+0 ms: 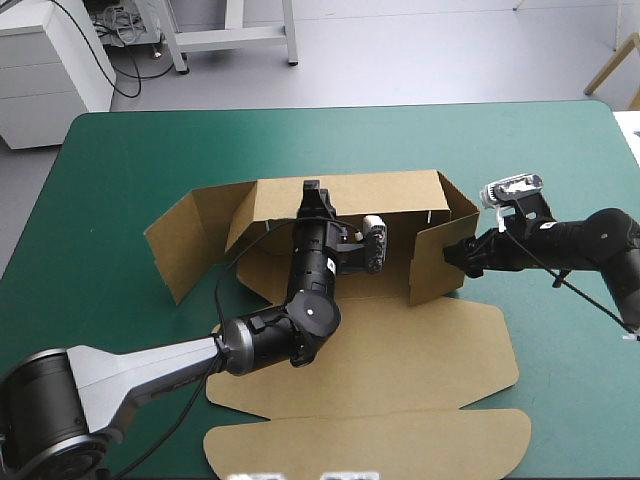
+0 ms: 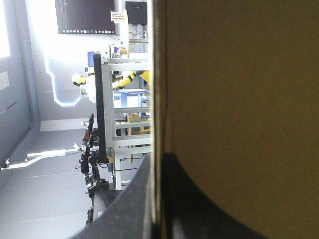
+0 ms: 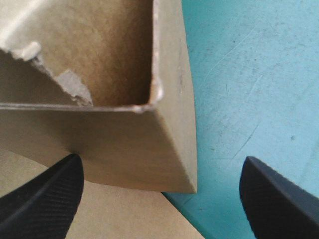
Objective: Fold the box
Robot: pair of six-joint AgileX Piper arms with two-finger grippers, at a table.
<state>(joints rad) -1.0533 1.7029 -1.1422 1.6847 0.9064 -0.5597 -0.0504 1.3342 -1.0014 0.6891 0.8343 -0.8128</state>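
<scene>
Box [image 1: 400, 340] back wall apparently clamped edge-on in left jaws; right jaws wide, raised corner between them.

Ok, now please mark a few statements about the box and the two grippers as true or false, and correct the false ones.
1. The right gripper is open, with a corner of the box ahead of it. True.
2. The lid lies flat on the teal-green cover, toward the near edge. True.
3. The right wall lies flat on the table. False: it stands raised.
4. The left gripper hangs over bare cover, away from the box. False: it reaches into the box and is shut on the far wall, whose edge runs between its fingers in the left wrist view.
</scene>
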